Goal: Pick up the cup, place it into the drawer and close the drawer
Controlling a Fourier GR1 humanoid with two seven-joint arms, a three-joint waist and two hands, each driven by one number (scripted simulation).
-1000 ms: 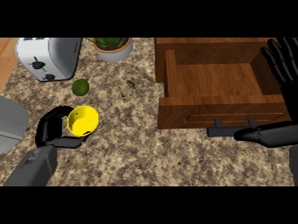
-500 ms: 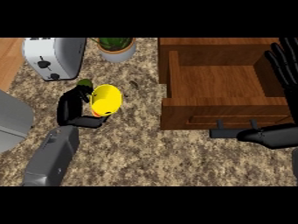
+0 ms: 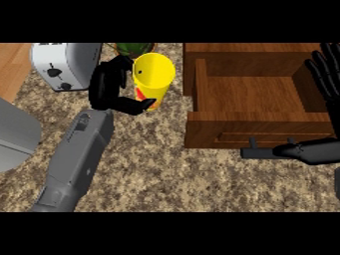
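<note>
Cup [image 3: 153, 74] – gripped in left hand [image 3: 112, 89] (beside drawer [image 3: 254, 102]).

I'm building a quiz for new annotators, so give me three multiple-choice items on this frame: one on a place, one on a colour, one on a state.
1. Where is the cup?
A. inside the drawer
B. in the left hand, left of the drawer
C. on top of the toaster

2. What colour is the cup mainly?
A. yellow
B. blue
C. white

3. What state is the drawer in?
A. shut
B. removed
C. open, nothing visible inside

Answers:
1 B: the left hand curls round it between the toaster and the drawer.
2 A: its body and rim are yellow.
3 C: its bare wooden floor shows; the right hand rests open beside it.
</note>
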